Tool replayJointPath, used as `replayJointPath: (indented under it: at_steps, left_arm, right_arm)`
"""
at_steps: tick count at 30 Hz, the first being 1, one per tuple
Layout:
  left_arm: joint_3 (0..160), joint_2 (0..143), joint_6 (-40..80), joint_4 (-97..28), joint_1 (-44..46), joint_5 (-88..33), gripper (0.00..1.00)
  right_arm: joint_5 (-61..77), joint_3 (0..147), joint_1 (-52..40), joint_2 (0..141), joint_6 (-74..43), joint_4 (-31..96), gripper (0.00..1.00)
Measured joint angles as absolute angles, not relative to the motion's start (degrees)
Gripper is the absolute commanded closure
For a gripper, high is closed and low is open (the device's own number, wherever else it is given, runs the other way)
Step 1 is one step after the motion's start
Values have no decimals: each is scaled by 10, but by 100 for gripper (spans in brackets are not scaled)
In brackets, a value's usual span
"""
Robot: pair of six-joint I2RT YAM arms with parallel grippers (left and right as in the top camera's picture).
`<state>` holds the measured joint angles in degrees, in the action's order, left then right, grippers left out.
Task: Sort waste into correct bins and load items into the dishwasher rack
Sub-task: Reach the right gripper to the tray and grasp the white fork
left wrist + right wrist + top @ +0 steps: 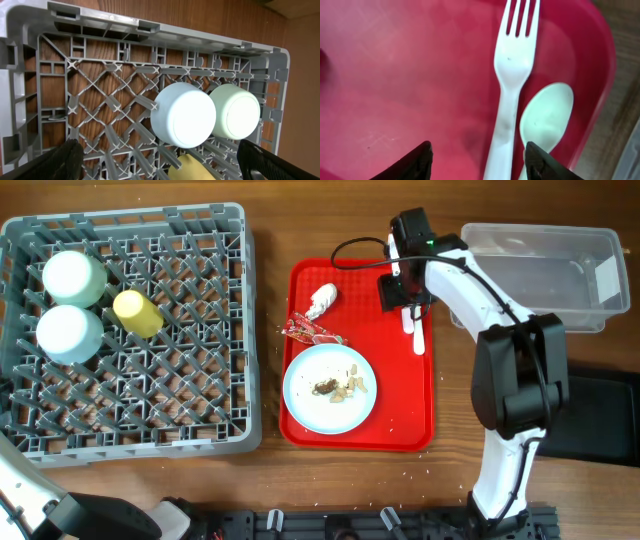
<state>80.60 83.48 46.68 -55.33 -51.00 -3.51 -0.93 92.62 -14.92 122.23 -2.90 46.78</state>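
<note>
A white plastic fork (pixel 509 75) and spoon (pixel 547 117) lie side by side at the right edge of the red serving tray (pixel 400 410). My right gripper (pixel 480 161) is open and low over them, with its fingers on either side of the fork's handle; overhead it is at the tray's far right (pixel 405 298). The white plate (pixel 312 402) holds brown and beige food scraps (pixel 340 387). The white napkin (pixel 321 300) and red wrapper (pixel 305 332) lie beside it. The grey rack (pixel 180 395) holds the yellow cup (pixel 137 313), mint bowl (pixel 68 332) and green bowl (pixel 73 277). My left gripper (pixel 165 165) is open above the rack.
The clear tub (pixel 545 275) with a white label stands at the far right. The flat black tray (pixel 600 415) lies at the right edge. My right arm's base crosses between the red tray and the black tray. My left arm enters at the bottom left corner (pixel 20 500).
</note>
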Motion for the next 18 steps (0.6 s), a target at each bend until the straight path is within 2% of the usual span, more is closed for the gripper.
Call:
replayJointPath:
  at_steps: [3, 5, 7, 9, 10, 18]
  left_arm:
    - [806, 835, 467, -553, -510, -35, 0]
    - [806, 835, 467, -553, -510, -35, 0]
    - [806, 835, 467, -553, -510, -35, 0]
    - [806, 835, 467, -553, -510, -35, 0]
    - [806, 835, 467, -553, -510, -35, 0]
    - [806, 835, 467, -553, -510, -35, 0]
  right_arm:
    - [0, 926, -147, 1233, -24, 455, 44]
    - [1, 926, -147, 1246, -22, 451, 51]
    - [2, 929, -147, 1260, -21, 447, 66]
    - [2, 929, -147, 1260, -25, 448, 90]
    - [2, 929, -147, 1260, -28, 449, 96]
    - [22, 962, -140, 1224, -69, 507, 96]
